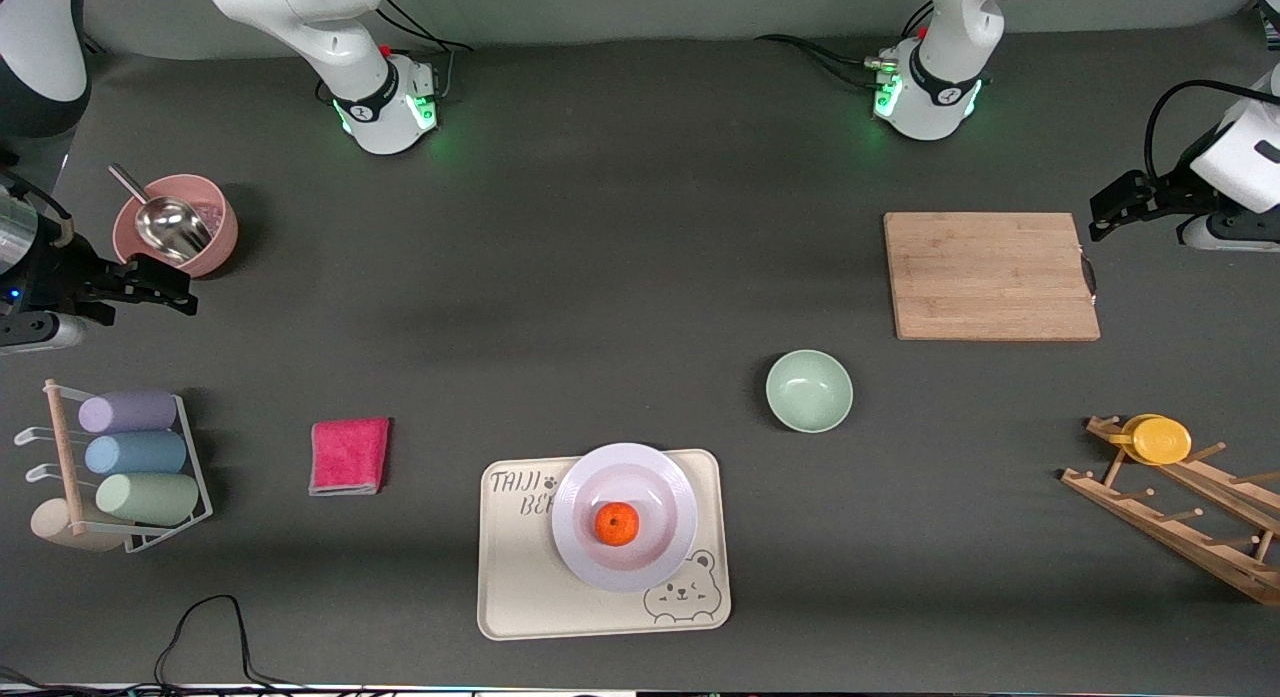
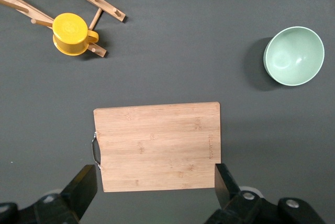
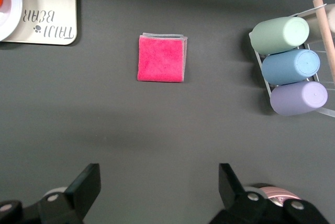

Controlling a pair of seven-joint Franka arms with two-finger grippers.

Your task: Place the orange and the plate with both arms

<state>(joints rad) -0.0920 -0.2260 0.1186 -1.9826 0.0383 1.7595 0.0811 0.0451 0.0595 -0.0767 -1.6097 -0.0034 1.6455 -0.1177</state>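
Resting in the well of the round, shallow white plate (image 1: 625,517) is the small bright-orange fruit (image 1: 617,524); the plate sits on the cream rectangular bear-printed tray (image 1: 520,587), crowded toward the tray's edge farther from the front camera, its rim just overhanging that edge. The tray lies near the table's camera-side edge, about midway between the two arms' ends.

The left gripper (image 2: 156,187) is held over the table at the left arm's end, just beside the edge of the rectangular bamboo cutting board (image 1: 990,275). Its jaws are spread wide and nothing is held. The right gripper (image 3: 159,185) hangs at the right arm's end, just beside the pink bowl (image 1: 180,222) with a metal scoop (image 1: 165,222) in it; its jaws are likewise wide apart and empty.

A broad stretch of bare dark table is noted between the arm bases and the tray. The pale-green bowl (image 1: 809,390) stands apart from the tray, toward the left arm's end and a little farther from the camera. The folded pink cloth (image 1: 349,456) lies beside the tray toward the right arm's end, with a clear gap between them. The wire rack of pastel cylinders (image 1: 130,457) and the wooden peg rack (image 1: 1180,507) carrying a yellow cup (image 1: 1155,440) occupy the two table ends.
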